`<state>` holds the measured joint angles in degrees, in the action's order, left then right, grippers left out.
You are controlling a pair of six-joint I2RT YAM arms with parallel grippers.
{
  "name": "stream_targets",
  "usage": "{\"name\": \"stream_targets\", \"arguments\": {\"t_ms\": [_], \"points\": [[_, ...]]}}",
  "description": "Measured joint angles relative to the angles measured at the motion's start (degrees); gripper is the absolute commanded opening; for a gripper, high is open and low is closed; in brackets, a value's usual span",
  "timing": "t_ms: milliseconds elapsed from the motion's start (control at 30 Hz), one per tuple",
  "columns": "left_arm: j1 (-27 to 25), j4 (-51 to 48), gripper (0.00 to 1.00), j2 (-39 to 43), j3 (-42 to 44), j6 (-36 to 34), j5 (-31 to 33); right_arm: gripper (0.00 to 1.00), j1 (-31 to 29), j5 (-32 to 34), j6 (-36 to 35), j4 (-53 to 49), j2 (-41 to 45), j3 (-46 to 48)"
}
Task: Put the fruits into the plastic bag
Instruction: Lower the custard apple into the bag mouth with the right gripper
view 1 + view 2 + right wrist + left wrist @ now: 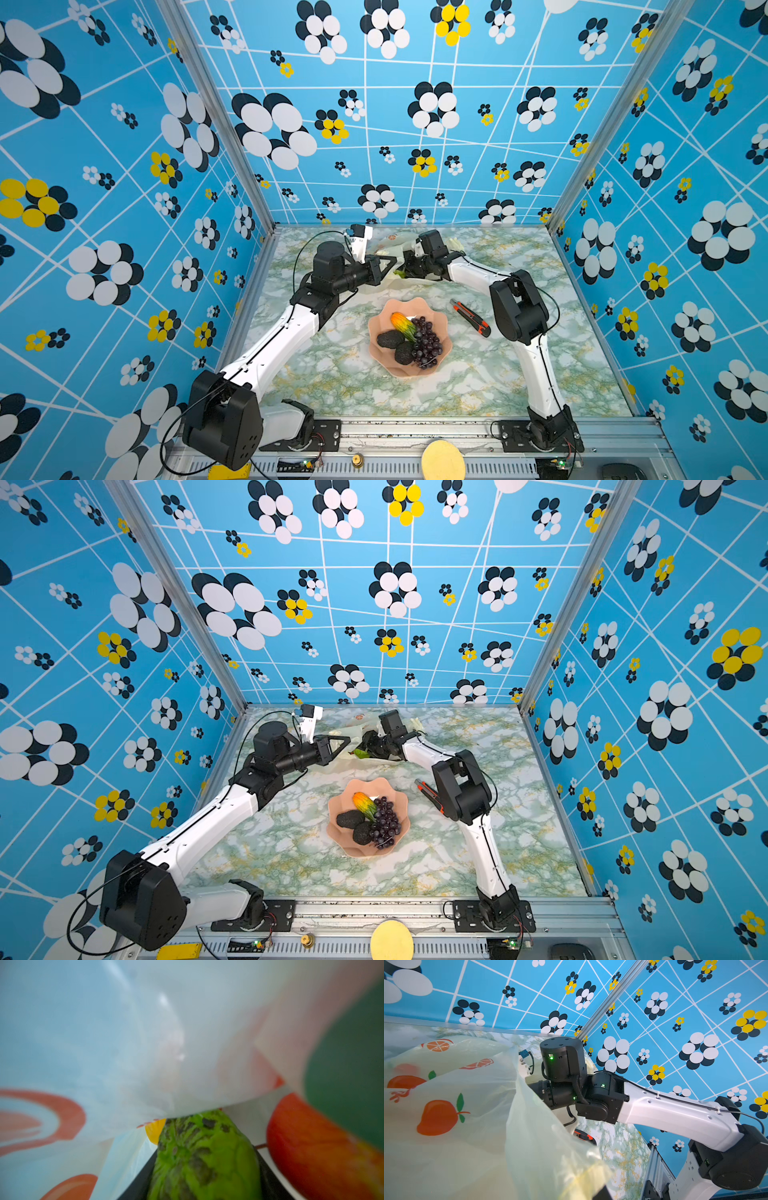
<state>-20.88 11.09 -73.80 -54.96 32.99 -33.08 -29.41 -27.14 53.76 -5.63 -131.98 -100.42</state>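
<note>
Insertion: right gripper point(406, 269) grasps green fruit point(205, 1157) inside plastic bag point(467, 1088); left gripper point(390, 266) clenched on rim; advise releasing deeper.

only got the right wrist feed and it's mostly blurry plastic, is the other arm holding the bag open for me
Observer: Yes. The left gripper is shut on the plastic bag's edge and holds it raised, right by your right gripper and its bumpy green ball.
Operator: what's left in the dish
Observer: The pink dish holds dark grapes, two black ovals and a yellow-green oblong.
Operator: anything loose near my arm
Observer: A red-and-black utility knife lies to the right of the dish, apart from it, near your elbow.
</note>
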Motion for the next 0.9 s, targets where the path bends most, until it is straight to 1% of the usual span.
{"name": "stream_targets", "arguments": {"t_ms": [267, 333, 500, 567, 600, 900], "points": [[0.8, -2.3, 0.00, -1.7, 0.1, 0.5, 2.1, 0.67, 0.7, 0.0, -0.4, -0.1, 0.0, 0.1], [0.9, -2.7, 0.00, -2.3, 0.1, 0.8, 2.3, 0.74, 0.7, -0.1, -0.4, -0.2, 0.0, 0.2], [1.0, -3.5, 0.00, -3.4, 0.1, 1.0, 2.5, 0.89, 0.7, -0.2, -1.5, -0.5, 0.0, 0.5], [1.0, -3.9, 0.00, -3.7, 0.0, 1.0, 2.5, 0.97, 0.7, -0.2, -2.1, -0.9, 0.0, 0.5], [1.0, -4.3, 0.00, -4.0, -0.2, 1.0, 2.5, 0.99, 0.7, -0.2, -2.3, -1.3, 0.0, 0.5], [1.1, -6.8, 0.00, -6.2, -1.6, 1.8, 2.5, 0.99, 0.7, 0.0, -6.5, -6.4, 0.2, 0.0]]}}
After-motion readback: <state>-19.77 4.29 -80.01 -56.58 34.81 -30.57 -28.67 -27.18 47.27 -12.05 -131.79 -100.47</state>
